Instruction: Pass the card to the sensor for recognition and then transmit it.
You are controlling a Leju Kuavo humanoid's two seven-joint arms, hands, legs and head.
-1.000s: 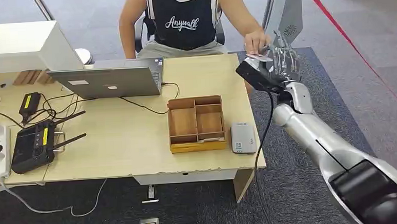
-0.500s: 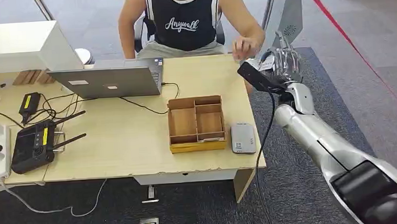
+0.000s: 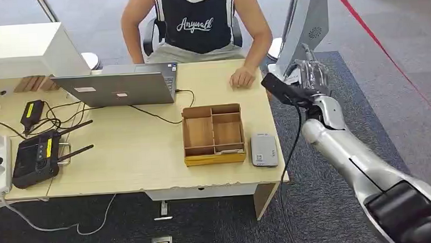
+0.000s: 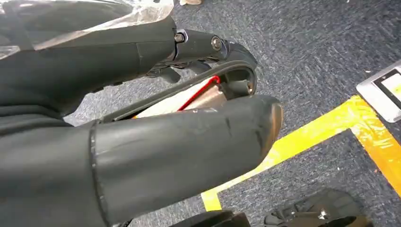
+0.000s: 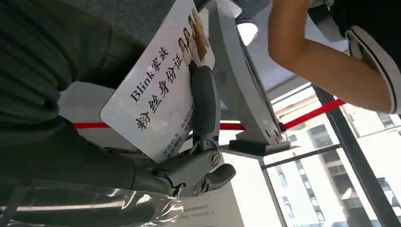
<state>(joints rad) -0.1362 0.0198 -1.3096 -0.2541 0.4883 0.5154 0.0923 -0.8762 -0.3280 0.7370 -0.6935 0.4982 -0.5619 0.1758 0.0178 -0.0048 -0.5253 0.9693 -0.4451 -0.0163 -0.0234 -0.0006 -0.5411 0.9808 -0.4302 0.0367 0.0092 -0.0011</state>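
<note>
The right hand [image 5: 142, 142] clamps its fingers on a glossy rectangular card [image 5: 156, 90]; the left hand's [image 4: 142, 142] fingers seem curled, though I cannot tell.

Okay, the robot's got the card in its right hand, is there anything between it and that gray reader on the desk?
Nothing visible blocks the way. The right hand holds the card beyond the desk's far right corner; the reader lies near the front edge, beside the wooden tray. The person's hand rests off that line.
</note>
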